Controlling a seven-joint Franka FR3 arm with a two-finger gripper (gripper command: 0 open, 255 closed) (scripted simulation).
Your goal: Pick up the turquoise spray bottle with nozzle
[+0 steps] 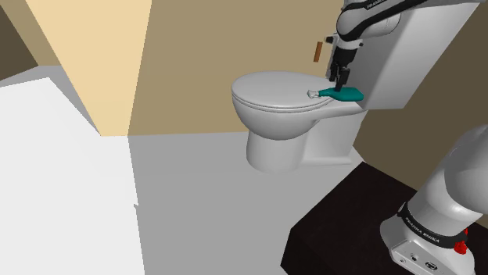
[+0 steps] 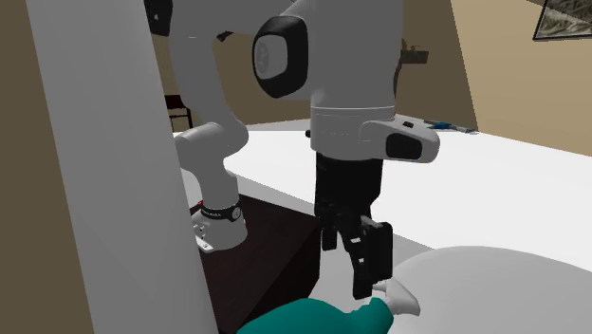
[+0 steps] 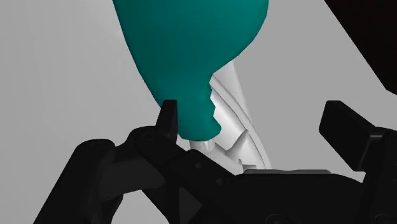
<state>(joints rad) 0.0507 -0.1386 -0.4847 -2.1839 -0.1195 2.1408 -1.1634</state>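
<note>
Finding the turquoise spray bottle [image 1: 342, 94] lying on its side on the toilet [image 1: 270, 148], at the lid's three o'clock edge in the shoulder view. Sitting just in front of the tank [image 1: 399, 62], with the white nozzle [image 1: 313, 94] pointing toward nine o'clock. Lying flat like that, so probably calling for a grip from above across the narrow neck rather than the broad body. Poising the hand [image 1: 342, 80] at the bottle's twelve o'clock, fingers pointing down.

Reading the fingers as spread apart in the wrist view, the hand [image 3: 254, 121] straddling the neck: one finger just beside the turquoise, the other well clear, nothing clamped yet. Catching there too the nozzle [image 3: 229, 137] tucked between the fingers.

Gaining height from the second exterior view: the hand [image 2: 356, 275] lowered close to the nozzle [image 2: 403, 302], the bottle's body [image 2: 313, 318] at its seven o'clock. Gaining from the shoulder view the whole lie of the bottle and the tank close behind it.
</note>
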